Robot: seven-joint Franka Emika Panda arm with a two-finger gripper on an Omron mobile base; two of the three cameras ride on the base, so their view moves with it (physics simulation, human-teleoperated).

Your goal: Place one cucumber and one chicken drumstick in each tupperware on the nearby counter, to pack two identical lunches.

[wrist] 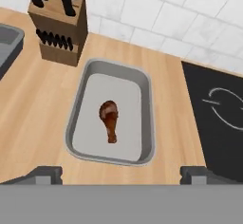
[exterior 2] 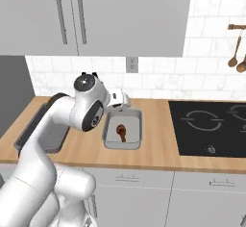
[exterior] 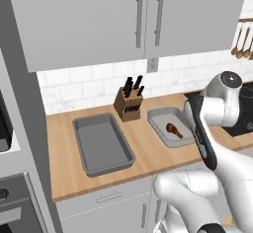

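Observation:
Two grey tupperware trays lie on the wooden counter. The left tupperware is empty. The right tupperware holds one brown chicken drumstick, lying flat near its middle, also seen as the drumstick and the drumstick. My gripper hangs above the near rim of that tray, open, with its two fingertips spread wide and nothing between them. It does not touch the drumstick. The cucumber is out of view.
A wooden knife block stands at the back between the trays, close to the right one. The black stovetop lies right of the right tray. Upper cabinets hang over the counter. Wooden spoons hang at the far right.

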